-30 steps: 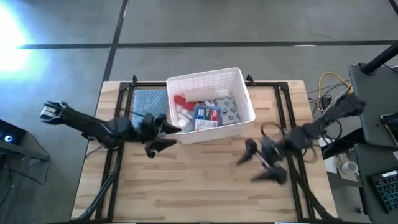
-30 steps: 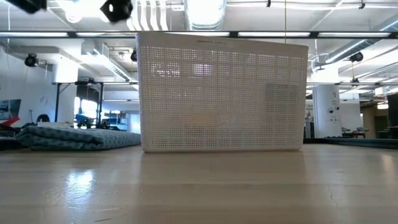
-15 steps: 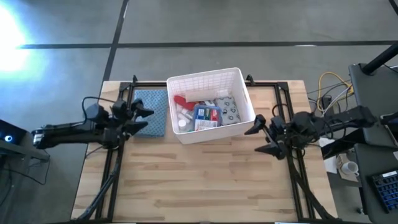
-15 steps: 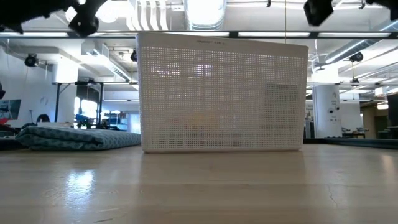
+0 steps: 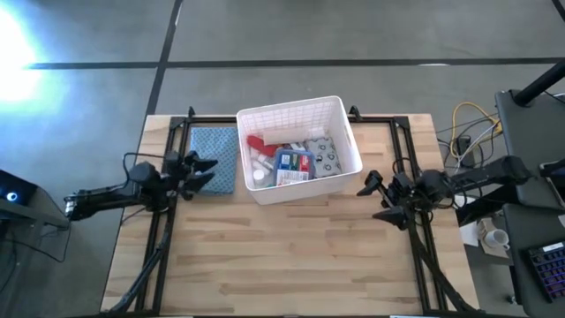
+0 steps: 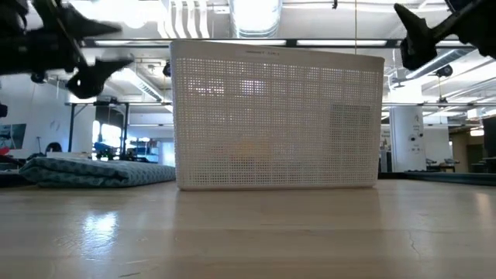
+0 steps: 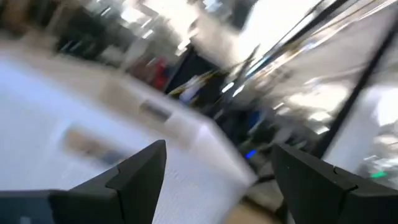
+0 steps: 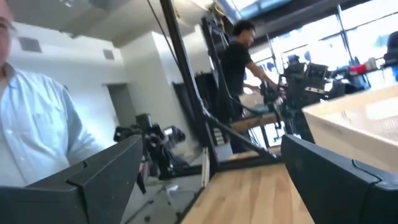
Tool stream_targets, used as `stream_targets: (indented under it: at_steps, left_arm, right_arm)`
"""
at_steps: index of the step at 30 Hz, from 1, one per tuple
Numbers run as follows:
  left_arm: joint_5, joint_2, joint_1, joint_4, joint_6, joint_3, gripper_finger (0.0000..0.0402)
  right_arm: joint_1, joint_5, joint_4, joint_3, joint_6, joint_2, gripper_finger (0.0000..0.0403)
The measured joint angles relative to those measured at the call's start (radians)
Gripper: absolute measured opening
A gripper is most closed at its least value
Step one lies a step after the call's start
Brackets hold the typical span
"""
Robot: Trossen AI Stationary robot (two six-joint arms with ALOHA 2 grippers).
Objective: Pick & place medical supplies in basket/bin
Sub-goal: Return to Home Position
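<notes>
On your left, the left gripper (image 5: pixel 203 170) hangs in the air above the left part of the bench (image 5: pixel 291 256). Its tips are over the near left edge of the folded blue-grey cloth (image 5: pixel 216 148), and in the low view it sits about level with the basket's top. Its jaws stand partly open and hold nothing. The cloth lies flat on the bench, just beside the basket's left wall. At the middle back you have the white lattice basket (image 5: pixel 291 109), upright on the bench, with the supplies inside it. From left to right these are a red piece (image 5: pixel 255 142) at the left wall and white pill bottles (image 5: pixel 259 170) in the near left corner. Next comes a red-white-blue box (image 5: pixel 293 165) in the middle, then a grey patterned packet (image 5: pixel 324 153) toward the right wall. You cannot tell the other items inside apart. In the low view the basket's front wall hides its contents. No supply lies on the bare bench around the basket. On your right, the right gripper (image 5: pixel 376 199) hangs above the right part of the bench, clear of the basket's right wall and close to the black rail (image 5: pixel 412 168). Its jaws are spread wide and empty. Beyond the bench, the right wrist view shows a person in a pale shirt (image 8: pixel 37 124) close by and a person in dark clothing (image 8: pixel 239 62) farther off.
</notes>
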Motion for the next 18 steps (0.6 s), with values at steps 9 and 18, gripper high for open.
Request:
stream_targets:
  at_steps: [9,18]
  left_arm:
    - [-0.043,0.058,0.006,-0.167,-0.007,0.019,0.0269]
    - [-0.041,0.204,0.005,-0.171,-0.007,0.010,0.0269]
  right_arm:
    - [-0.006,0.005,-0.274,0.000,-0.035,-0.039,0.0370]
    - [-0.006,0.004,-0.487,0.000,-0.039,-0.035,0.0370]
